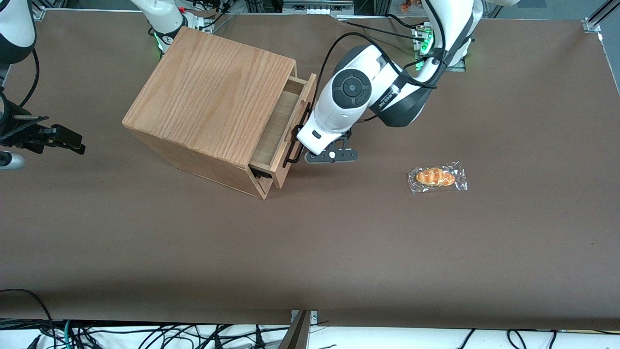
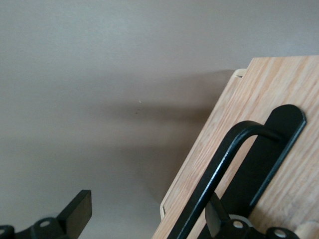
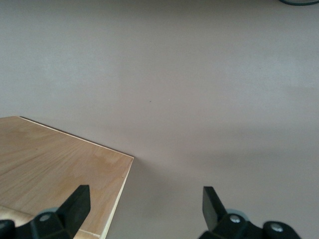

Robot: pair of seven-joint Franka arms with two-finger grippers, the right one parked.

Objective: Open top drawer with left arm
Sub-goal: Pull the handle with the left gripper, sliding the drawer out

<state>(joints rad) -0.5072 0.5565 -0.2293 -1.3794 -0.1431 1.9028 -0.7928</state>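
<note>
We see the tool standing wide open beside the front of the top drawer, its two black fingers spread well apart. In the left wrist view one finger sits out over the bare brown desk, clear of everything, while the other lies tucked against the black handle, between the bar and its flat black mounting plate; it seems to touch the bar, though we cannot say so for certain. The tool clamps nothing: the fingers do not pinch the handle from both sides. From the front view we find the left arm reaching down from its base and bending toward the wooden box, its dark grey elbow raised and its round grey joint cap turned up toward the camera, with the white wrist angled down so that the tool hangs low, just in front of the drawer and close over the desk. The top drawer is the uppermost one in the box and stands partly pulled out, so that we look down into a strip of its pale inside between the box's top edge and the drawer front. The box itself sits turned at an angle on the desk. A wrapped bread roll lies on the desk, well apart from the box, toward the working arm's end and nearer to the front camera than the tool.
</note>
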